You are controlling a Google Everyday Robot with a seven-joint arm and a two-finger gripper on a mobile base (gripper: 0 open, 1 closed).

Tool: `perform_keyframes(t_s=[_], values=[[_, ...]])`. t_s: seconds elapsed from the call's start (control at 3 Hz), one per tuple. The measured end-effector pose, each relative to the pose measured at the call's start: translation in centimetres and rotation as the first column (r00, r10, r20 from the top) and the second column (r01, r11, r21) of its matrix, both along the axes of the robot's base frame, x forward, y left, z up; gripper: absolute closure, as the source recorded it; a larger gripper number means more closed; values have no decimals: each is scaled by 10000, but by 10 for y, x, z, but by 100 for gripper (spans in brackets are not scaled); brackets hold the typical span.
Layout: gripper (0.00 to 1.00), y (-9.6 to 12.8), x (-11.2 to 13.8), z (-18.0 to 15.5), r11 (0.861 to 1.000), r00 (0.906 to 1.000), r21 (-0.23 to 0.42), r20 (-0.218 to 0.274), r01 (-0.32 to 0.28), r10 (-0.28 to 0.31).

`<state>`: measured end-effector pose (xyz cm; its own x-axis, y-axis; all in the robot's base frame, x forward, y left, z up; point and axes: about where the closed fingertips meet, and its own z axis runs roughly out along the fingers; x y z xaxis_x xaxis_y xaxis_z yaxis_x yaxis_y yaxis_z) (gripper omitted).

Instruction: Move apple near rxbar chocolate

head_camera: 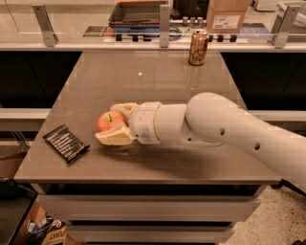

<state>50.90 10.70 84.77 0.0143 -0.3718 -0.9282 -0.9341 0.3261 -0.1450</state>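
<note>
The red-orange apple sits between the two cream fingers of my gripper, low over the grey table at its front left. The gripper is shut on the apple. One finger is in front of it and the other behind. The rxbar chocolate, a flat black wrapper with white text, lies on the table near the front left corner, a short way left of the apple. My white arm reaches in from the right.
An orange-brown drink can stands at the table's back right. A railing and a counter with a tray and a cardboard box lie behind the table. The table's top is close below the gripper.
</note>
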Motion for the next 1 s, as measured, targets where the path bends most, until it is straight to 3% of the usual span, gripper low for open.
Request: perform_keyframes(t_s=[0.33,1.0], values=[[82,2,-1,1,10000,10000,-10,13,-35,35],[35,5,-3,2,9999,9999,-31,38,-102,102]])
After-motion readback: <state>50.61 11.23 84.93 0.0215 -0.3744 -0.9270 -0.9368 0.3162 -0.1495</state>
